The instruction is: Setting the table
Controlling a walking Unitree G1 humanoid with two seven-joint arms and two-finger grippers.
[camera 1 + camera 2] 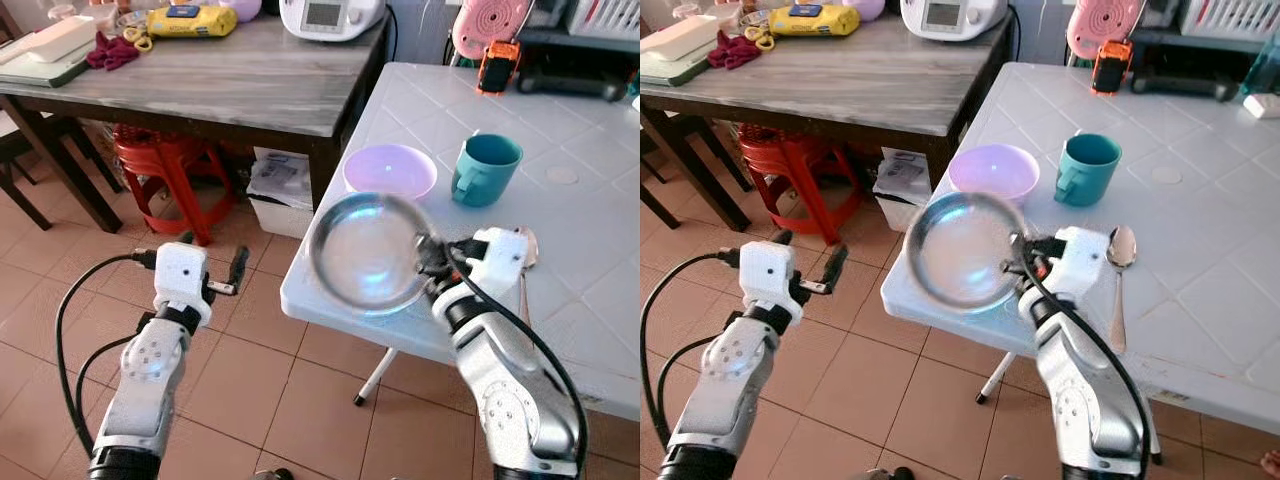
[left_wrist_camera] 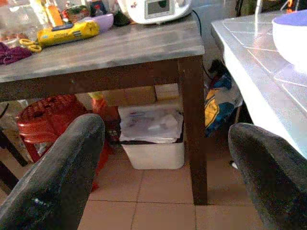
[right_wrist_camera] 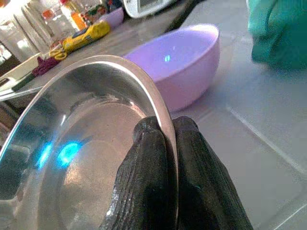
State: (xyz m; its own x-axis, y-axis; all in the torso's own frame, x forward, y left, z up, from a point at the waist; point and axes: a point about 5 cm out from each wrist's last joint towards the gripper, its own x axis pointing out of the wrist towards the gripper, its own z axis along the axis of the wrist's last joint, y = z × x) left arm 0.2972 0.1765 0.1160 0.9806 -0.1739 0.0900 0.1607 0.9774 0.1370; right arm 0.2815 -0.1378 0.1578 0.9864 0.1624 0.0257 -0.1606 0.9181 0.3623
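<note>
Left eye view gives us the widest scene: a white tiled table [image 1: 560, 230] at 2 o'clock and a grey wooden table [image 1: 230, 80] at 11 o'clock, a red stool [image 1: 165, 165] tucked beneath the latter. Over the white table's near corner, our right gripper [image 1: 432, 262] pinches the rim of a steel plate [image 1: 368, 252], which tilts toward the camera above the edge. Just beyond the plate, at 12 o'clock from it, sits a lilac bowl [image 1: 390, 170]; a teal mug [image 1: 485, 168] stands just beside the bowl at 3 o'clock. Our left gripper [image 1: 212, 262] hangs over the floor tiles at 8 o'clock, well apart from both tables.

Right eye view adds what the arm partly hides in the other eye: a spoon [image 1: 1120, 270] lying on the white table at 3 o'clock from the right wrist.

Right wrist view shows us the grip up close, two black fingers [image 3: 148, 177] clamped either side of the plate's rim, bowl and mug behind.

Left wrist view shows its fingers [image 2: 53, 177] spread wide with nothing between, and a white bin [image 2: 153, 143] under the wooden table.
</note>
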